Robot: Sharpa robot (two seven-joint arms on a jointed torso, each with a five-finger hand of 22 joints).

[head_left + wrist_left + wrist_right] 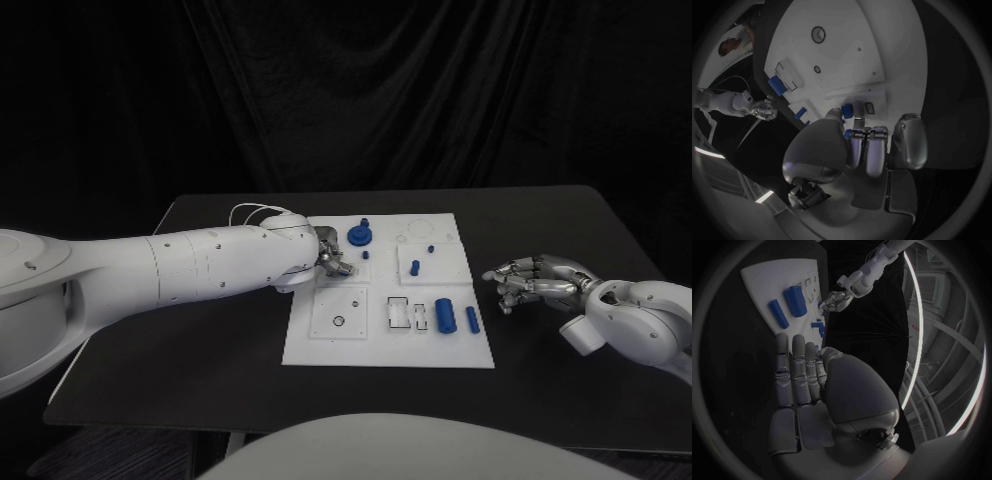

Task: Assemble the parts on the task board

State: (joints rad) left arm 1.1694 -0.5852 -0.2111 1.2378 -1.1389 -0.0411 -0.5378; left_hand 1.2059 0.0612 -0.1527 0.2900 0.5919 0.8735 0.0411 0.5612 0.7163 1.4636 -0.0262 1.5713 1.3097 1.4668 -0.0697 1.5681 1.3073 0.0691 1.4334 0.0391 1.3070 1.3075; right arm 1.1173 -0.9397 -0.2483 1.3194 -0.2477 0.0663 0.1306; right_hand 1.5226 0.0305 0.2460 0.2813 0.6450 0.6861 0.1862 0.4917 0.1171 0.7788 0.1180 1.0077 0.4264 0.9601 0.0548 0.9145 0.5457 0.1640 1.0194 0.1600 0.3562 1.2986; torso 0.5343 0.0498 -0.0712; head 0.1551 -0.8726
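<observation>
Head view: white rectangular task board (387,345) lies mid-surface; left hand (326,252) hovers at its far-left edge, right hand (531,282) off its right side. Left wrist view: fingers (869,150) curled around small blue part (848,134). Right wrist view: fingers (792,375) extended together, holding nothing, near two blue cylindrical parts (787,306).

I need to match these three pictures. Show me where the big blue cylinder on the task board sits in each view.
Head view: the big blue cylinder lies near the task board's front right corner.
Left wrist view: it lies at the board's edge, toward the right hand.
Right wrist view: it lies on the board.
Shared landmark: the slimmer blue rod beside it.
</observation>
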